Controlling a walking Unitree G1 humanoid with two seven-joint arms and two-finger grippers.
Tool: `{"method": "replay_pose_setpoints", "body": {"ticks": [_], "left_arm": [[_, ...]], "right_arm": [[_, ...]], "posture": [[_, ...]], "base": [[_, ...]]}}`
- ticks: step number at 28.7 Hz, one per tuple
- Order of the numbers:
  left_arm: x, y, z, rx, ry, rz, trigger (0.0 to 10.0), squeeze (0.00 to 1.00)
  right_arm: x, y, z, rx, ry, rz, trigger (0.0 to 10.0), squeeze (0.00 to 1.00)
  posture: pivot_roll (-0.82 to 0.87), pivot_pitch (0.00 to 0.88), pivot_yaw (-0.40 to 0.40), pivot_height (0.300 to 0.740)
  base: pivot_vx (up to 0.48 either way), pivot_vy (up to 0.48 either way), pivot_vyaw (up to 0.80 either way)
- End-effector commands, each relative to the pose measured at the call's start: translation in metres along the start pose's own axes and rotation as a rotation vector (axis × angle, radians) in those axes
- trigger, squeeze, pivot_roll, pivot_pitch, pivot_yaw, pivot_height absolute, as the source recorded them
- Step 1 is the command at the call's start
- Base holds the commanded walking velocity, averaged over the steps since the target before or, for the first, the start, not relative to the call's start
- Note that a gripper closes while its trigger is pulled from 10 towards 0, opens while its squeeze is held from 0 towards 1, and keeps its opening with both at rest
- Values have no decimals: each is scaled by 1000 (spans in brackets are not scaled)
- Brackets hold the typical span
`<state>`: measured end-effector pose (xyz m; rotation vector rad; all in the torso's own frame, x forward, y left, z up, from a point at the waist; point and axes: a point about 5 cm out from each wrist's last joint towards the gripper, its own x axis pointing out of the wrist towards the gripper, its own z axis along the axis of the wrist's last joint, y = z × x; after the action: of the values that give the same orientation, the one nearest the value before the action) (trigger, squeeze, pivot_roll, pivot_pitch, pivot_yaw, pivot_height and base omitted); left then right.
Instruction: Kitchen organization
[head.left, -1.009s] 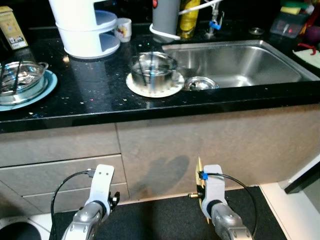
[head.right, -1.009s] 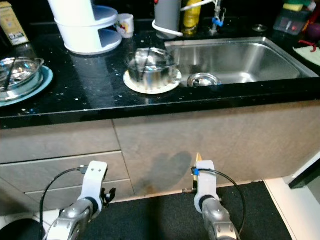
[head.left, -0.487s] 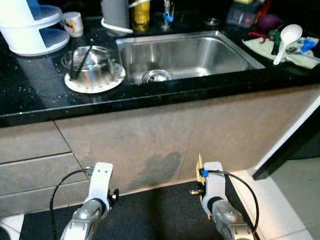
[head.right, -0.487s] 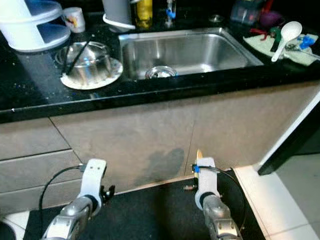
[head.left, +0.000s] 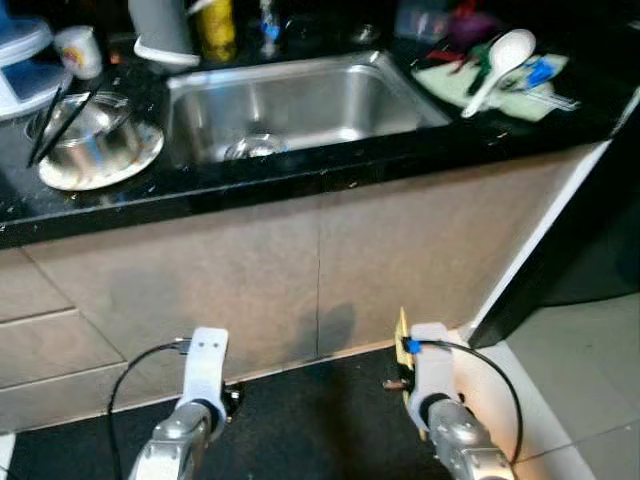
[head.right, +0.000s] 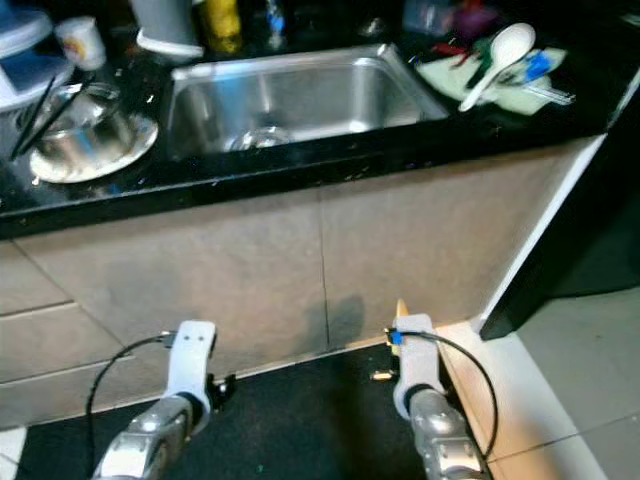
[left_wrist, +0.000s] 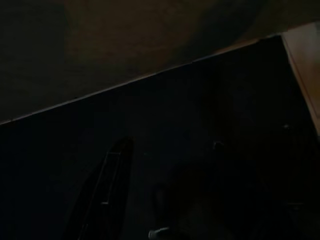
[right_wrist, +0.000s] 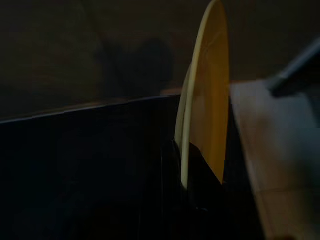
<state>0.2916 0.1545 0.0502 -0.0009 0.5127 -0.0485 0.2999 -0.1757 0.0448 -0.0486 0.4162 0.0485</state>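
A yellow plate (right_wrist: 207, 100) stands on edge in my right gripper (right_wrist: 186, 167), which is shut on its lower rim. From the head, the plate's edge (head.left: 401, 328) pokes up beside my right wrist, low in front of the cabinet. My left gripper (left_wrist: 170, 146) hangs idle over the dark mat. On the black counter (head.left: 300, 180) a steel bowl (head.left: 85, 140) with black chopsticks sits on a cream plate, left of the steel sink (head.left: 290, 95). A white ladle (head.left: 500, 55) lies on a green cloth (head.left: 455, 85) right of the sink.
A mug (head.left: 75, 50), a grey canister (head.left: 160, 30) and a yellow bottle (head.left: 213, 20) stand behind the sink. A black mat (head.left: 320, 420) covers the floor below the beige cabinet fronts. A dark gap (head.left: 590, 230) and pale tiles (head.left: 580, 380) lie to the right.
The whole view has swung to the right: the counter and sink slid left and the ladle and tiled floor came into sight. Both arms hang as before, the plate still held.
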Motion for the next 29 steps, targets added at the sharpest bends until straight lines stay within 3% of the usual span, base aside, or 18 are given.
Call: {"method": "replay_pose_setpoints", "body": {"ticks": [1,15,17,22,28,29], "left_arm": [[-2,6,-10,5,35,18,10000,0],[-3,6,4,107,-42,19,10000,0],[-5,1,23,142,-118,-9,10000,0],[-8,-5,43,188,-200,-50,10000,0],[-14,-9,83,213,-366,-49,10000,0],[-14,-9,83,213,-366,-49,10000,0]], "right_arm": [[-1,6,-5,4,14,15,10000,0],[-1,3,-3,27,-10,5,10000,0],[-2,-6,10,58,-73,-10,10000,0],[-3,-13,38,108,-184,-7,10000,0],[-10,-15,100,193,-403,36,10000,0],[-10,-15,100,193,-403,36,10000,0]], "posture": [[-116,217,-6,740],[-110,215,3,740],[-108,211,6,740],[-108,211,6,740],[-106,201,9,740],[-106,201,9,740]], "base": [[0,480,0],[0,34,0],[0,0,0],[0,0,0],[0,0,0],[0,0,0]]}}
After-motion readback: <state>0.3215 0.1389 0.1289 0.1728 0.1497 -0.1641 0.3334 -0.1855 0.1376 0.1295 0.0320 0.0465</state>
